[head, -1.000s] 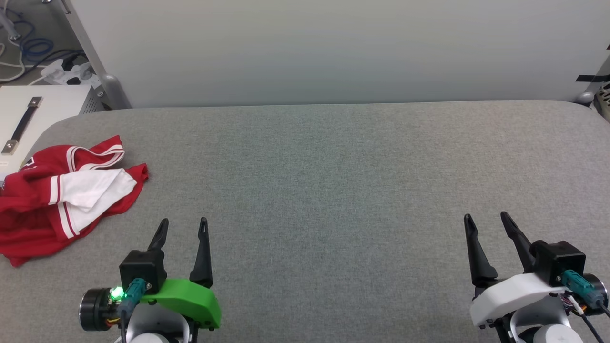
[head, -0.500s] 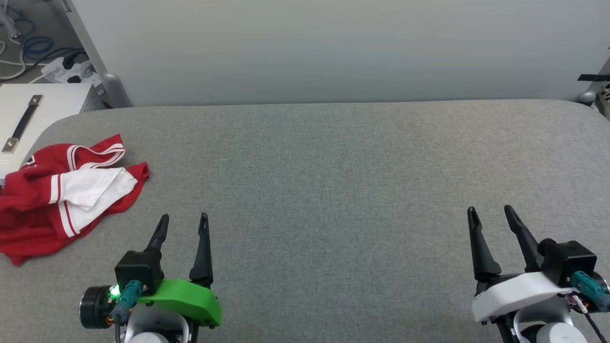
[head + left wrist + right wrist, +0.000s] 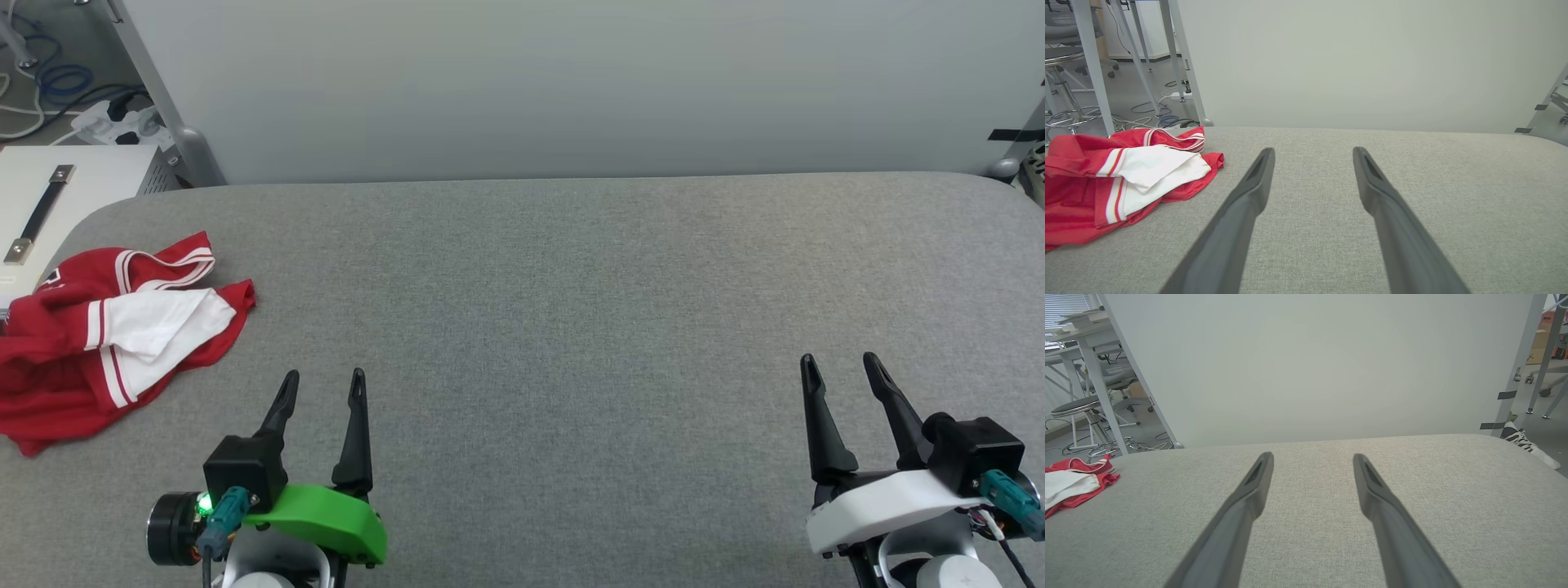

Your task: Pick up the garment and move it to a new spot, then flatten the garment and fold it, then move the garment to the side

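The garment (image 3: pixel 106 335) is a red jersey with white sleeves and striped trim. It lies crumpled at the far left edge of the grey padded table (image 3: pixel 571 286), and appears again in the left wrist view (image 3: pixel 1118 179) and the right wrist view (image 3: pixel 1073 486). My left gripper (image 3: pixel 322 377) stands open above the table, right of the garment and apart from it, with nothing between its fingers. My right gripper (image 3: pixel 841 359) is open and empty at the lower right. Each wrist view looks along its own spread fingers, left (image 3: pixel 1312 150) and right (image 3: pixel 1312 456).
A pale wall panel (image 3: pixel 571 82) rises behind the table. At the far left stand a white box with a strap handle (image 3: pixel 49 204) and cables on the floor (image 3: pixel 49 82). Stools and desk legs (image 3: pixel 1069 81) stand beyond the table's left end. A shoe (image 3: pixel 1527 445) shows at the right.
My left gripper has shifted slightly rightward. My right gripper has barely moved. The garment lies unchanged.
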Motion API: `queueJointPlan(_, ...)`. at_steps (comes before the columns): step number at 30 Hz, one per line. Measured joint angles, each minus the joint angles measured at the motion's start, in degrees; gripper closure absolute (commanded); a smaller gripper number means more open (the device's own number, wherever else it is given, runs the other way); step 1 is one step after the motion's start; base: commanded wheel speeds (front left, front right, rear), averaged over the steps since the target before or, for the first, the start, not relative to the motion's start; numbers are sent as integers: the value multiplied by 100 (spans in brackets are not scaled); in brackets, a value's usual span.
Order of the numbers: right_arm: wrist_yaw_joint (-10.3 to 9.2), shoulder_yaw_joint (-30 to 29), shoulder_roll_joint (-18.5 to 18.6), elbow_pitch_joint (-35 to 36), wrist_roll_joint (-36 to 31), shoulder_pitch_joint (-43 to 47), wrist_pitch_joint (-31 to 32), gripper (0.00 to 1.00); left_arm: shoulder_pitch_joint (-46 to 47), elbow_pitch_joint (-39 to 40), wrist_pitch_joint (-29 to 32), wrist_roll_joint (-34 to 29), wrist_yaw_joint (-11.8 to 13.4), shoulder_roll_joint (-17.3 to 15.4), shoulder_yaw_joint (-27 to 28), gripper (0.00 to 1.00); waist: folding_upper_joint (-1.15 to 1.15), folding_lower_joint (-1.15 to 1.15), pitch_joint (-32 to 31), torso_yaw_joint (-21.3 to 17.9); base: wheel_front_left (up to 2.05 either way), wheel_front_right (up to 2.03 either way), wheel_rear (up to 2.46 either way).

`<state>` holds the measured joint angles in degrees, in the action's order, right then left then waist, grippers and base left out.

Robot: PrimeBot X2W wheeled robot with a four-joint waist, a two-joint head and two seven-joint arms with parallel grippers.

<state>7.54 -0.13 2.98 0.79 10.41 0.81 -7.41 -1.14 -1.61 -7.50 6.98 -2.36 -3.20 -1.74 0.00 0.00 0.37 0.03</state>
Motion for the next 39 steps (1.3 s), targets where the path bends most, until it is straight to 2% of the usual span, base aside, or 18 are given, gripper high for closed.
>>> queueJointPlan(9, 0, -14, 0, -220, 46, 1, -101, 0, 0, -197, -91, 129, -1, 1, -58, 0, 0, 0, 18, 3, 0, 0, 0)
queueJointPlan(29, 0, 9, 0, -230, 358, 1, -345, 0, 1, -300, -325, 365, -48, 1, -96, 0, 0, 0, 65, 63, 0, 0, 0)
queueJointPlan(39, 0, 130, 0, -219, 468, 1, -469, 0, 8, -308, -460, 495, -43, 2, -104, 0, 0, 0, 132, 425, 0, 0, 0)
